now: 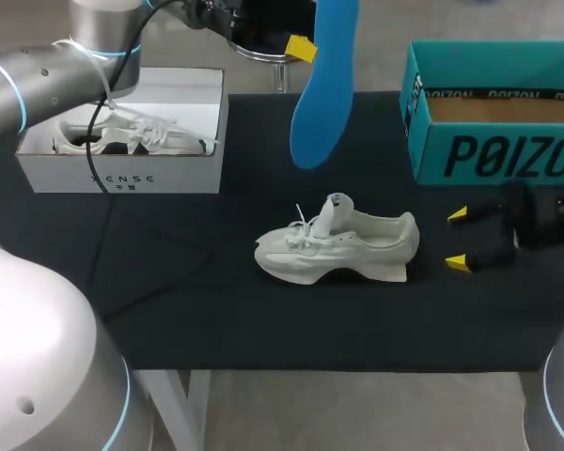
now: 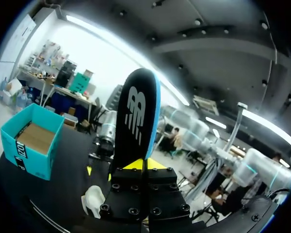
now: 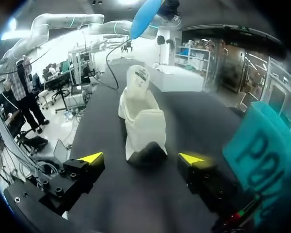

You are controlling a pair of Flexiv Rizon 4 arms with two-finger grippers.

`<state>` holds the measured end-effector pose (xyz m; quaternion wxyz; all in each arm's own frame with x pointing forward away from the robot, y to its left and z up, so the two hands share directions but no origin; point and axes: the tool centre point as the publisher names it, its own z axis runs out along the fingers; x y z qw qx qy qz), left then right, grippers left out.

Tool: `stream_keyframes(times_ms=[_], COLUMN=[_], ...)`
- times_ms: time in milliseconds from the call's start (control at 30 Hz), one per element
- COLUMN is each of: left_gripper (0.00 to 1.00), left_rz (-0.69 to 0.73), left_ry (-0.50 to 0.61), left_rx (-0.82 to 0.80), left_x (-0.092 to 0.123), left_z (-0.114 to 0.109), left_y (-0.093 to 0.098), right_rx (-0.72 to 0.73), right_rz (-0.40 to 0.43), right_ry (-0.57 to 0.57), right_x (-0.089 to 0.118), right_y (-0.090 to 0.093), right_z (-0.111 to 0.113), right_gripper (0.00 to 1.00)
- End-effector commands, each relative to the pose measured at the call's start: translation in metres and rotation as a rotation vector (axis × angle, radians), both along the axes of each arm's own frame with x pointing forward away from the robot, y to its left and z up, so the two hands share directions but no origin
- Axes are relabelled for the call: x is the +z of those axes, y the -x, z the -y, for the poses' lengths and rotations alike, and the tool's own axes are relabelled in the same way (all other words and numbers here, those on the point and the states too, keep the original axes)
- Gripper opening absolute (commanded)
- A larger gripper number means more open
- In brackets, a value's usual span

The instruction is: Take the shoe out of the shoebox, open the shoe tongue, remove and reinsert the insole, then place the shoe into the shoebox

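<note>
1. In the middle of the dark-covered bench [image 1: 216, 310] the pale shoe [image 1: 338, 246] stands on its sole, out of any box, toe towards the robot's left and heel towards its right. Its tongue [image 1: 336, 209] is pulled up and stands clear of the laces.
2. The blue insole [image 1: 321, 94] hangs in the air above and behind the shoe, well clear of it. The left gripper [image 2: 143, 165] pinches one end of it between both fingers.
3. The right gripper [image 1: 459, 239] sits low just behind the heel with its fingers spread wide, touching nothing.
4. The teal shoebox [image 1: 489, 155] stands open at the far right of the bench, behind the right gripper.
5. At the far left an open white box [image 1: 122, 174] holds a second shoe [image 1: 132, 136].
</note>
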<state>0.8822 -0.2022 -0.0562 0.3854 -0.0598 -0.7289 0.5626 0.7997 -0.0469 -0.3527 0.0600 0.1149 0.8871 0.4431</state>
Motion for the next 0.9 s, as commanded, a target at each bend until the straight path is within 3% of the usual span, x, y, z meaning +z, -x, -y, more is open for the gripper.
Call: stream_keyframes(times_ms=[33,267,533,900], left_gripper=[0.00,0.00,0.00,0.00], left_rz=[-0.001,-0.001,-0.001,-0.001], left_ry=[0.001,0.001,0.001,0.001], left_rx=[-0.002,-0.002,-0.002,-0.002], left_x=[-0.001,-0.001,-0.001,-0.001], left_z=[0.001,0.001,0.001,0.001], left_y=[-0.001,-0.001,-0.001,-0.001], right_rx=[-0.091,-0.130,-0.136,-0.176], right_rz=[-0.158,-0.238,-0.292,-0.344], right_ry=[0.400,0.573,0.668,0.684], right_x=[0.042,0.066,0.071,0.081], right_y=[0.018,0.015,0.009,0.033], right_z=[-0.005,-0.017,-0.032,-0.001], right_gripper=[1.00,1.00,1.00,1.00])
